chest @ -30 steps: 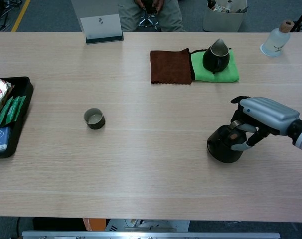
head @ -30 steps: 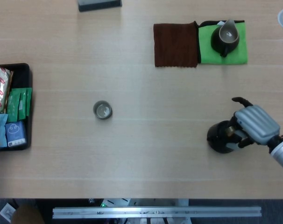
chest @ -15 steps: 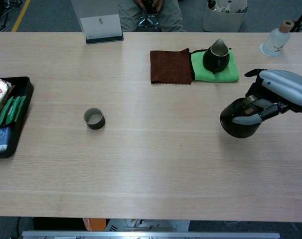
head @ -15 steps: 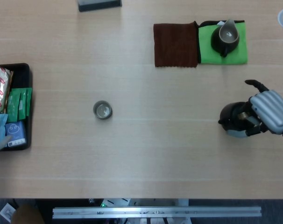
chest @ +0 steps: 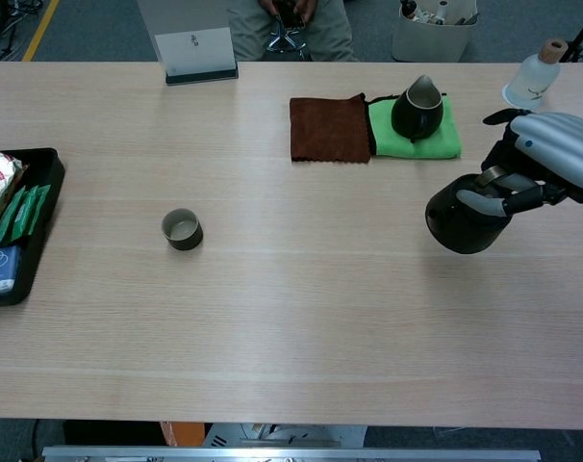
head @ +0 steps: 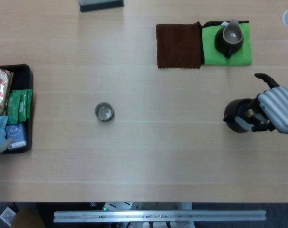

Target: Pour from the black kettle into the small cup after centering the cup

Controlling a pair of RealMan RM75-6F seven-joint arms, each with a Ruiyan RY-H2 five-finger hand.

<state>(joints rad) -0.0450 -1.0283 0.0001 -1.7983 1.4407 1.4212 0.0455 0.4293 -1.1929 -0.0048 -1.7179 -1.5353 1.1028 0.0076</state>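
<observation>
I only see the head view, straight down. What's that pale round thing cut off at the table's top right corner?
Observer: A small clear bottle with a cork-like stopper, standing beyond the right hand that holds the black kettle.
Operator: And the dark strip at the top edge, further left?
Observer: A dark stand holding a white card upright at the table's far edge.
Operator: Is anyone around?
Observer: Yes, a person sits behind the table; only legs and hands show.

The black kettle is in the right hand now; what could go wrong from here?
1. The round black kettle, gripped by the right hand, may spill if tilted early: the small grey cup stands far away on the left.
2. The cup does not look centred yet.
</observation>
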